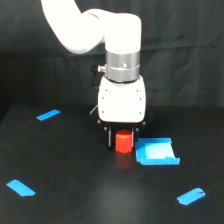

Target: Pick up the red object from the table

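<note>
The red object (123,141), a stubby red-orange block, stands on the black table (75,170) directly under the white gripper body. My gripper (123,139) is lowered around it, with one dark finger on each side of the block. The left finger (110,137) shows a thin dark gap to the block's side. The right finger is mostly lost against the dark background. The jaws look open around the block. A faint red reflection lies on the table just beneath it.
A blue square piece (156,151) lies right beside the red object, on the exterior view's right. Short blue tape strips (48,114) (20,187) (191,196) mark the table. A black cloth backdrop hangs behind.
</note>
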Controlling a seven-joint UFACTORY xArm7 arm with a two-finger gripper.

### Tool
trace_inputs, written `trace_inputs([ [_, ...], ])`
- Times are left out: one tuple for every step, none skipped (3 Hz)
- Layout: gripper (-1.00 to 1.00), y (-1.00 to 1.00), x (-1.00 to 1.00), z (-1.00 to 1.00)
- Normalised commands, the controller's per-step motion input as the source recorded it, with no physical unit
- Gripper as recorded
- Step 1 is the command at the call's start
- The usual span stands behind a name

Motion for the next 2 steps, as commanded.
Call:
trace_inputs([
  [-0.96, -0.08, -0.09, 0.05],
  [-0.97, -0.07, -0.09, 0.11],
])
